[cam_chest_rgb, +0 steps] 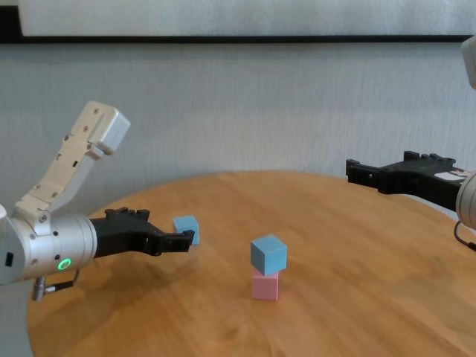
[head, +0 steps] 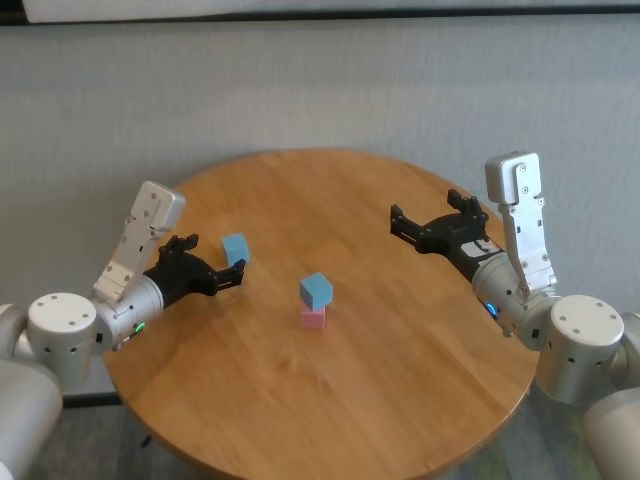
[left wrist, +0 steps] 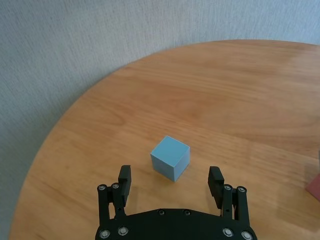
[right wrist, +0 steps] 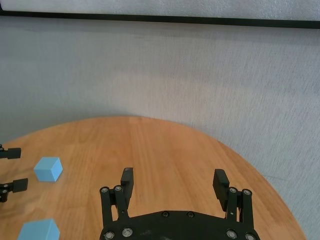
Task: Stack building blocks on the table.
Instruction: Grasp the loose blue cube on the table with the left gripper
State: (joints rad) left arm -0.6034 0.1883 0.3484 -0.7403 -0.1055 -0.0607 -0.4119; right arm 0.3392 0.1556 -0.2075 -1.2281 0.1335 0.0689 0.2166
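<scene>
Wood-grain brown fills your work surface: the round table (head: 400, 400) carries all three blocks. Near its middle you have a pale pink cube (head: 313, 317) resting on the tabletop, with a light blue cube (head: 316, 290) sitting on top of it, turned a little so its corners do not line up with the pink one below. The second light blue cube (head: 235, 247) sits alone on the table toward your robot's left side, well apart from the pair. Your left gripper (head: 232, 273) is low over the table right at that lone cube; in the left wrist view its two fingers (left wrist: 124, 181) are spread wide, with the cube (left wrist: 170, 157) just beyond their tips and not gripped. Your right gripper (head: 428, 215) hangs above the table's right side, well away from every block, its fingers (right wrist: 127, 179) parted wide too and holding nothing, as the right wrist view shows.
</scene>
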